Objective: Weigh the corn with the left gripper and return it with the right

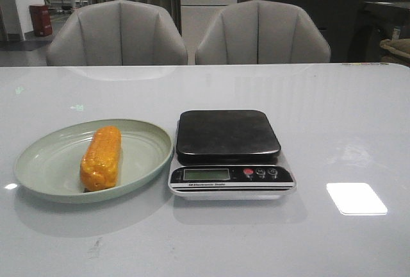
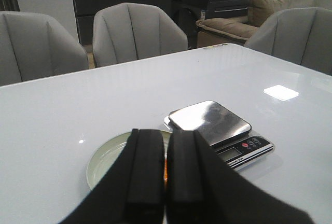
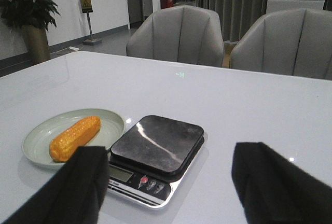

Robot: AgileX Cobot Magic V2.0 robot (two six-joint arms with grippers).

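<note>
The corn (image 1: pixel 101 158), an orange-yellow cob, lies in a pale green plate (image 1: pixel 45 161) left of the scale (image 1: pixel 227 152), whose dark platform is bare. In the right wrist view the corn (image 3: pixel 75 137), the plate (image 3: pixel 111 125) and the scale (image 3: pixel 157 151) all show. My left gripper (image 2: pixel 166 175) is shut and empty, high above the plate (image 2: pixel 104 159); only an orange sliver of the corn (image 2: pixel 165 169) shows between its fingers. The scale (image 2: pixel 218 130) lies beyond. My right gripper (image 3: pixel 168 182) is open and empty, above the table in front of the scale. Neither gripper shows in the front view.
Two grey chairs (image 1: pixel 118 33) (image 1: pixel 261 32) stand behind the table's far edge. A bright light reflection (image 1: pixel 356 197) lies on the white tabletop right of the scale.
</note>
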